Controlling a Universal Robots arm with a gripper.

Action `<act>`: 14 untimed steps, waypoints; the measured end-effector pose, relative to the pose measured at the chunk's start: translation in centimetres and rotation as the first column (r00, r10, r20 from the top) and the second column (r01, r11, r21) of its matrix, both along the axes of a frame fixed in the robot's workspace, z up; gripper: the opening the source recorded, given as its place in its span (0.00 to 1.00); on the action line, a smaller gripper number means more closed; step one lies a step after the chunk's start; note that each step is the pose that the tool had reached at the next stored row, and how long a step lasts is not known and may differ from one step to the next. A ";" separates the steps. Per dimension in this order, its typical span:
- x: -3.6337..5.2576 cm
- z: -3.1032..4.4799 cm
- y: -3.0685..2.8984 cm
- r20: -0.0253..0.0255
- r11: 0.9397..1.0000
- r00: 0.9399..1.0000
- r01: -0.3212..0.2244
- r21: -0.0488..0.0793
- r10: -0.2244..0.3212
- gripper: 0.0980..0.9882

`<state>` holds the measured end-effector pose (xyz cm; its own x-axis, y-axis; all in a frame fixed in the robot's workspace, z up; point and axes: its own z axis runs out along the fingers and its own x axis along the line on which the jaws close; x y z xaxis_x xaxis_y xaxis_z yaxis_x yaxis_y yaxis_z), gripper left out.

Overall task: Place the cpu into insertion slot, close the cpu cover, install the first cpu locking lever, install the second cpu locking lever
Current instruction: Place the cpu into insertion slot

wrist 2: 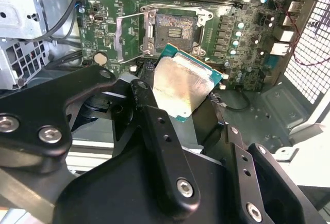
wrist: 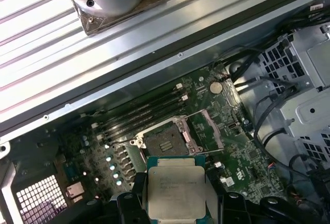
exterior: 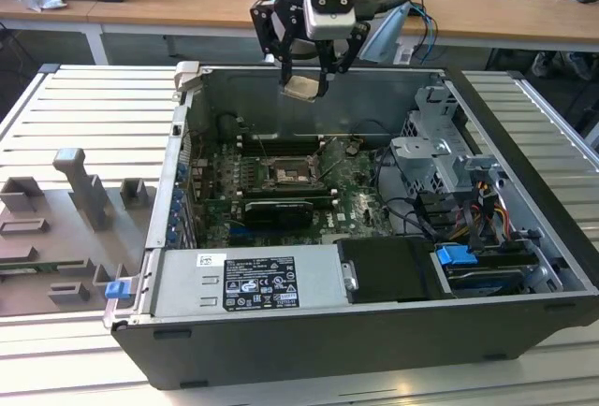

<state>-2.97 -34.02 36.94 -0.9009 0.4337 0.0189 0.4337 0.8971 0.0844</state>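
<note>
- Standing well off to the exterior view's left of the insertion slot (exterior: 285, 174), grey fixture blocks (exterior: 86, 195) rest on the slatted counter (exterior: 84, 107), outside the open computer case (exterior: 374, 340).
- On that same side of the insertion slot, but inside the case, a labelled power supply (exterior: 248, 282) lies along the near wall.
- The insertion slot is set in the green circuit board (exterior: 351, 191) and is uncovered, so its dark centre and silvery rim are bare.
- Hinged at one edge of the insertion slot, the cpu cover (wrist: 206, 131) is swung open and lies beside it.
- A long black card (exterior: 278, 211) lies just on the near side of the insertion slot, and the memory slots (exterior: 281, 144) run along its far side.
- Above the insertion slot, and well clear of it, the claw (exterior: 302, 81) hangs at the height of the case's upper rim.
- The claw pinches the cpu (exterior: 299, 89) by two opposite edges.
- In the first wrist view the cpu (wrist: 175, 190) shows its pale metallic top, held between the dark fingers (wrist: 131, 203) and not touching the insertion slot.
- To the exterior view's right of the insertion slot stand a grey drive cage (exterior: 445, 144), bundled cables (exterior: 487, 205) and a blue tab (exterior: 457, 258).
</note>
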 end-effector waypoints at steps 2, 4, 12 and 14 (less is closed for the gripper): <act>0.00 -0.02 0.00 0.000 1.000 1.000 0.008 0.000 -0.008 0.50; 0.00 -0.12 0.00 0.000 1.000 1.000 0.018 0.000 -0.018 0.50; 0.00 -0.34 0.00 0.000 0.996 0.996 0.092 -0.002 -0.092 0.50; 0.00 -0.37 0.00 0.000 0.993 0.993 0.118 -0.002 -0.118 0.50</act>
<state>-2.97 -34.02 36.57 -0.8433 0.5372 0.0181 0.5367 0.8397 0.0830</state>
